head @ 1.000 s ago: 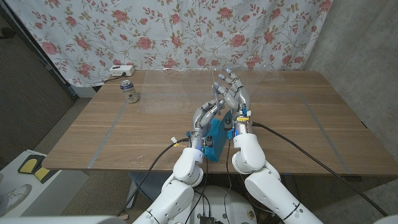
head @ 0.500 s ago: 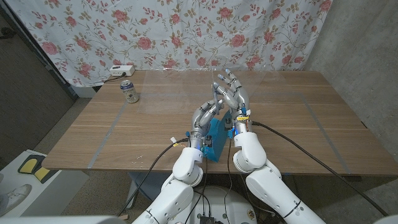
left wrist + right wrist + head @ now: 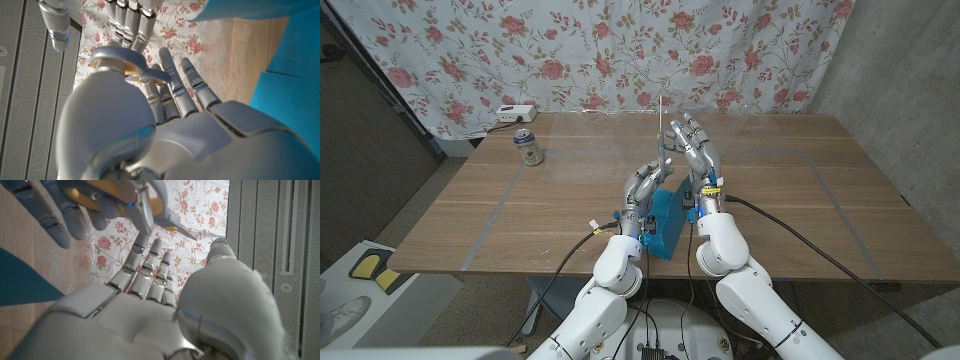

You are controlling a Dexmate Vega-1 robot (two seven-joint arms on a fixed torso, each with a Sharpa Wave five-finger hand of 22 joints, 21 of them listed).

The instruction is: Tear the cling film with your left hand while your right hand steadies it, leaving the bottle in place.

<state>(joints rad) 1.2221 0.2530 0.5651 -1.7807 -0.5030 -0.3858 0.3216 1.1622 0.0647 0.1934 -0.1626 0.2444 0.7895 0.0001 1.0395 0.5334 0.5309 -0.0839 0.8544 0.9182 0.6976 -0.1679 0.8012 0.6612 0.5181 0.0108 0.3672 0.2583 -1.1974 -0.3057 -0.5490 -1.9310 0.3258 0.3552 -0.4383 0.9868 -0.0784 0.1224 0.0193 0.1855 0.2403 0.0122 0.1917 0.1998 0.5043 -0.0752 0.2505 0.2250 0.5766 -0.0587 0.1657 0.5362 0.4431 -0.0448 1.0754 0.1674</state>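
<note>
At the table's near edge, our left hand and right hand flank one blue cling film box, its long axis running away from us. The left holds scissors, the right stands fingers extended; whether the right grips film, we cannot tell. Far left stands one can.

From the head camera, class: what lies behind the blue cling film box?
Behind the blue box, the right hand is raised beside the left hand, with bare table and a floral curtain beyond. The left hand holds scissors; whether the right holds film cannot be told.
</note>
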